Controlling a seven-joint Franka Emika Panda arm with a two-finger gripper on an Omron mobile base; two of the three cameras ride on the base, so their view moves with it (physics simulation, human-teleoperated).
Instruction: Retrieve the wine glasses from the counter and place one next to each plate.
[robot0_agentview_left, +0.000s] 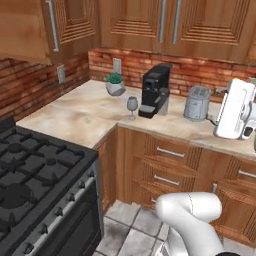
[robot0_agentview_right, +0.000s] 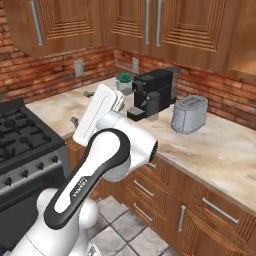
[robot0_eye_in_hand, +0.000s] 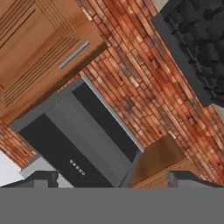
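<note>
One wine glass (robot0_agentview_left: 132, 105), small and clear grey, stands upright on the beige counter (robot0_agentview_left: 85, 112) just left of the black coffee machine (robot0_agentview_left: 156, 90). My gripper (robot0_agentview_right: 81, 107) hovers above the counter's front edge, well to the right of the glass in the left base view, and points left toward the brick wall and stove. Its dark fingertips (robot0_eye_in_hand: 41, 178) stand wide apart with nothing between them, so the gripper (robot0_eye_in_hand: 116, 179) is open. The plates are out of view.
A silver toaster (robot0_agentview_left: 197, 102) sits right of the coffee machine and a small potted plant (robot0_agentview_left: 115, 84) behind the glass. A black stove (robot0_agentview_left: 35, 175) fills the lower left. Wood wall cabinets (robot0_agentview_left: 150, 22) hang overhead. A grey range hood (robot0_eye_in_hand: 83, 135) faces the hand.
</note>
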